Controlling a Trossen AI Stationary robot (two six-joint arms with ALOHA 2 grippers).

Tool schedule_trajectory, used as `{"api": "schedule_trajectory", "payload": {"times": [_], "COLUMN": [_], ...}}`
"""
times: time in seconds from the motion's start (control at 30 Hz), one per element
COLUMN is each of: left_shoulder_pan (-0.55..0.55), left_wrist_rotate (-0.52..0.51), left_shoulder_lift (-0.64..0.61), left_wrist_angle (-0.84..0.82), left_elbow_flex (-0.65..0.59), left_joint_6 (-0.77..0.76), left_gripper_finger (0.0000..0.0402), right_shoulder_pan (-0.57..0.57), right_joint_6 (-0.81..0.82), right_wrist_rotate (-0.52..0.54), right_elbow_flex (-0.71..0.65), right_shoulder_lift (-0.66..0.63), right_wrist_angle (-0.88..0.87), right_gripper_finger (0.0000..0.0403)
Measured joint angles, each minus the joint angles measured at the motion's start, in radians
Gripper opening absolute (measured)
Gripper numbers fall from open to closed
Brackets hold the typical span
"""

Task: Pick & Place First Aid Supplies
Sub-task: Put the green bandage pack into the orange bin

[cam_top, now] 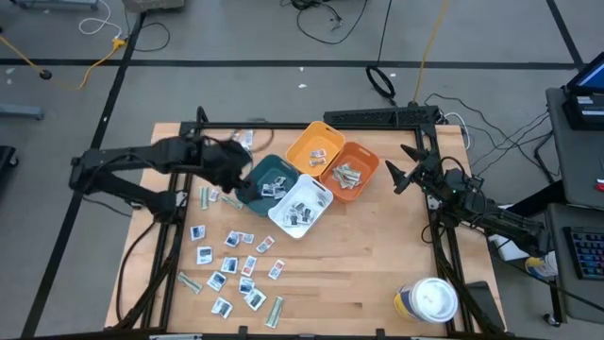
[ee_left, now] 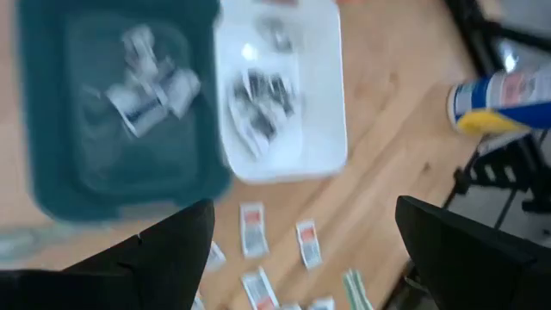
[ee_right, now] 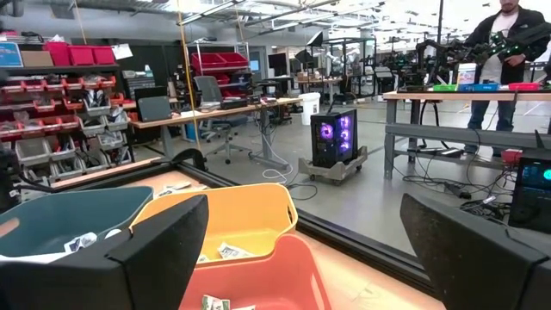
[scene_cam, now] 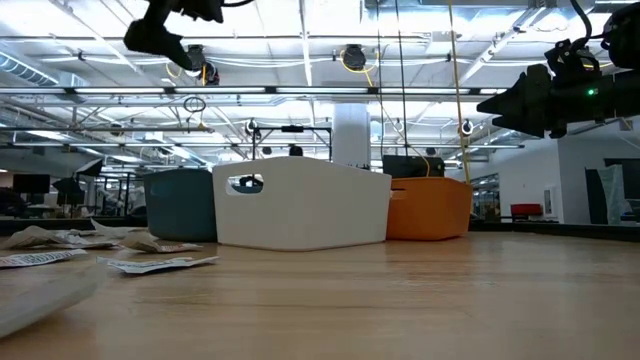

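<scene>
The first aid supplies are small white packets and grey-green strips lying flat on the table's near-left part. More packets lie in the teal bin, white bin, yellow bin and orange bin. My left gripper is open and empty, raised over the teal bin's left edge. Its wrist view looks down on the teal bin, the white bin and loose packets. My right gripper is open and empty, raised right of the orange bin.
The four bins stand clustered at the table's middle-far part. A round white-lidded tub stands at the near-right corner. Bare wood lies between the packets and the tub. A person stands far off in the room.
</scene>
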Motion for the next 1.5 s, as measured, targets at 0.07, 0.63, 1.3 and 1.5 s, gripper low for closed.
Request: {"api": "schedule_trajectory", "payload": {"times": [0.07,0.63,1.3,1.5], "left_shoulder_pan": [-0.043,-0.293,-0.538,-0.593], "left_wrist_rotate": [0.003,0.074,-0.006,-0.039], "left_shoulder_lift": [0.044,0.294,0.6,0.72], "left_wrist_angle": [-0.032,-0.144,-0.178,-0.224], "left_elbow_flex": [0.03,0.058,0.256,0.42], "left_joint_6": [-0.069,-0.411,-0.681,-0.756], "left_gripper_finger": [0.0367,0.0367,0.0367,0.0367], "right_shoulder_pan": [0.0,0.0,0.0,0.0], "right_joint_6": [0.0,0.0,0.0,0.0], "right_wrist_rotate": [0.0,0.0,0.0,0.0], "right_elbow_flex": [0.0,0.0,0.0,0.0], "right_shoulder_lift": [0.0,0.0,0.0,0.0], "right_wrist_angle": [0.0,0.0,0.0,0.0], "right_gripper_finger": [0.0377,0.0377,0.0377,0.0377]}}
